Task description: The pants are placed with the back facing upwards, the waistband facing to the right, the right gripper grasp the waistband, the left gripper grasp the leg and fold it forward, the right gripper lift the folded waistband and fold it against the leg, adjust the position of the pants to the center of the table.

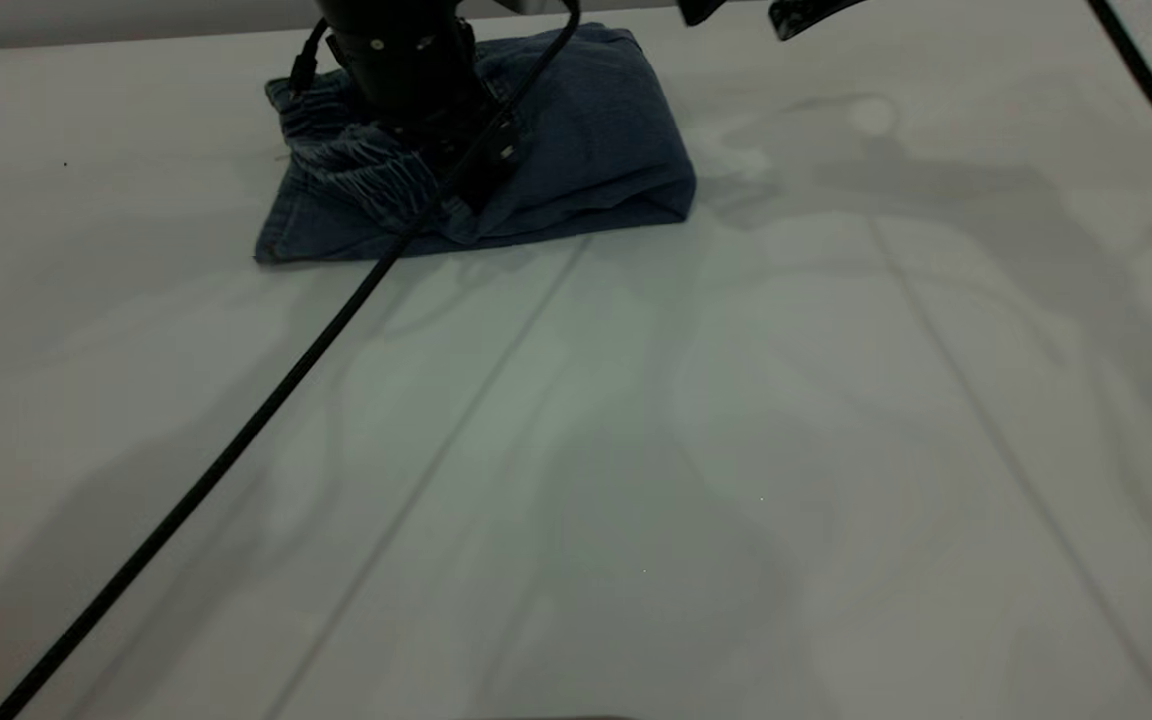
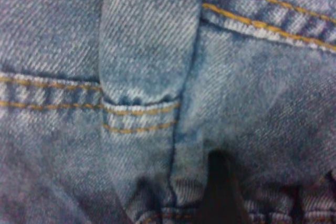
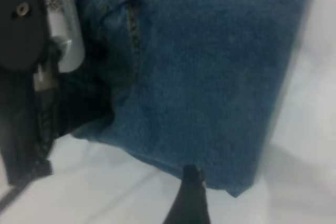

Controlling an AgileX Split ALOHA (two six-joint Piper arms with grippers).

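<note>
The pants (image 1: 576,150) lie folded into a compact bundle at the far side of the table (image 1: 636,450), left of centre, gathered elastic waistband on the bundle's left, smooth fold on its right. The left gripper (image 1: 436,130) is pressed down onto the waistband side; its wrist camera is filled with denim and orange double stitching, one dark fingertip (image 2: 220,187) against the cloth. Can't tell how far its fingers are spread or whether they hold any fabric. The right gripper (image 1: 796,12) hangs at the far edge, off the pants to the right; only one fingertip (image 3: 189,198) shows, but this gripper is open too. Label on the white cylinder (image 3: 63,19) is unreadable. A black cable (image 1: 236,440) runs diagonally across the table.
</note>
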